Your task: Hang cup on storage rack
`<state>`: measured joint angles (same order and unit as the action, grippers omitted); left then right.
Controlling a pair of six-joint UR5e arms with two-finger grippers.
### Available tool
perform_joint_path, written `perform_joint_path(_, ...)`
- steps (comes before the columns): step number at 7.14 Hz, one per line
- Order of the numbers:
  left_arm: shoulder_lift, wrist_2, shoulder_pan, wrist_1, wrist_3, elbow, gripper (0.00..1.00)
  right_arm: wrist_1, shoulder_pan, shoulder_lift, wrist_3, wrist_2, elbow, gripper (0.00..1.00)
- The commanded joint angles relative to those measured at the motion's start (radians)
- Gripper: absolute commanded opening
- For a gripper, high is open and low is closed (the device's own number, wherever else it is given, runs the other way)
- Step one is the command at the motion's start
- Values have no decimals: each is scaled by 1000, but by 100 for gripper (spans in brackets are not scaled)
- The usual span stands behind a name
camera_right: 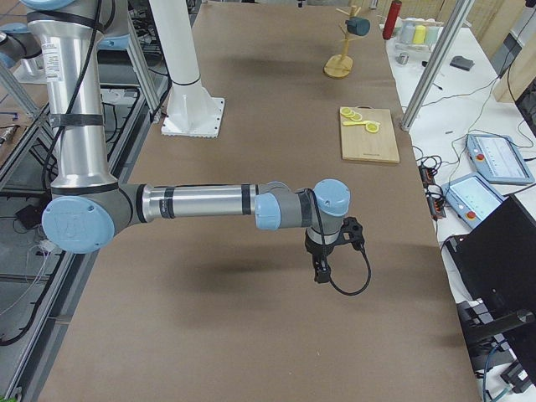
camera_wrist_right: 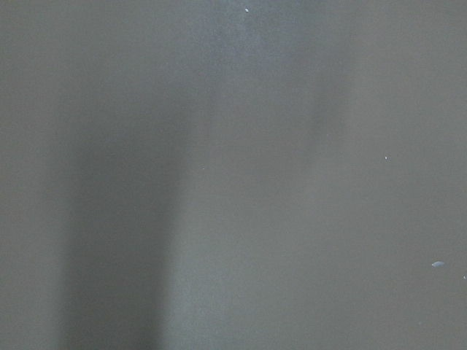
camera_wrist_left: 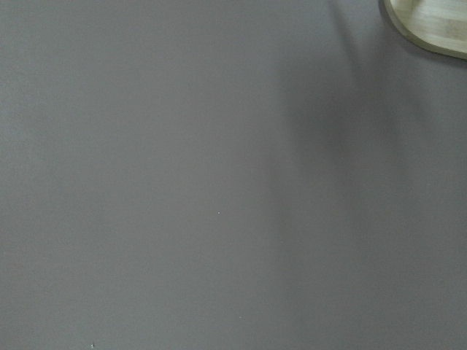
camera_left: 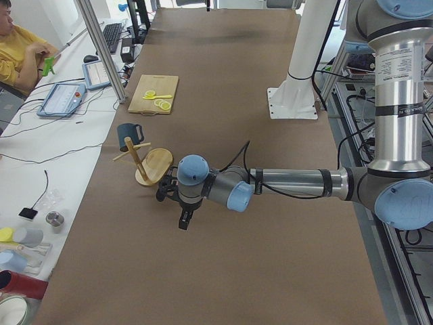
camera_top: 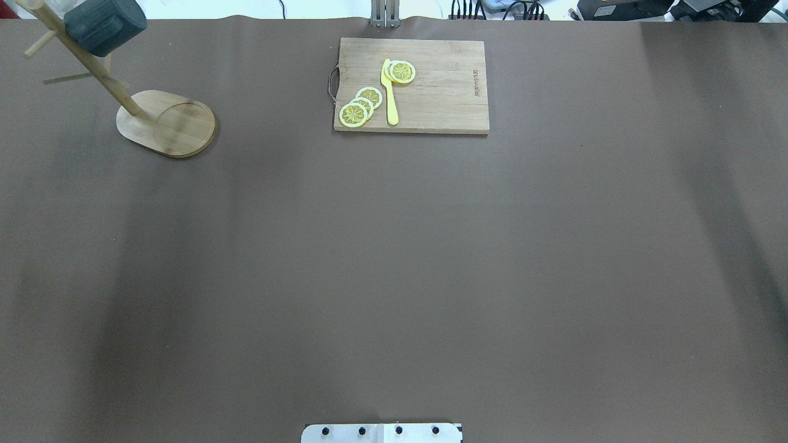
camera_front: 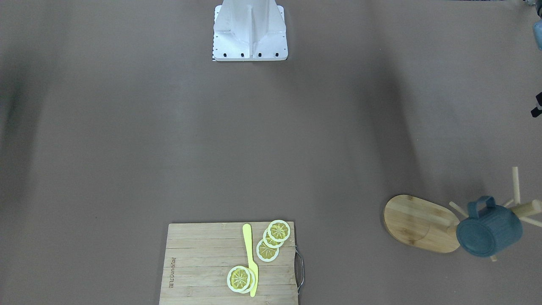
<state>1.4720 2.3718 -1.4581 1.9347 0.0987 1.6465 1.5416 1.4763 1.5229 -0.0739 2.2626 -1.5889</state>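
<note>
The cup (camera_front: 491, 231) hung on a rack (camera_front: 417, 222) peg, apart from the left gripper (camera_left: 183, 222) and the right gripper (camera_right: 321, 274), which were both empty, though whether they were open or closed could not be told.

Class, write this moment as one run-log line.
cup: hung on rack | left gripper: clear of rack | right gripper: over bare table

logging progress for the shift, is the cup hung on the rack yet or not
Looks done: the cup hangs on the storage rack, clear of the table. Nothing is in hand: the left gripper and right gripper hover over bare table, away from it. Nothing appears left.
</note>
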Motion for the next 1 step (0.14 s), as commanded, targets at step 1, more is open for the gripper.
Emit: perform_joint_path(1,2,-2,1,1,-1,1,98,0,-1,2,0,-3,0,100)
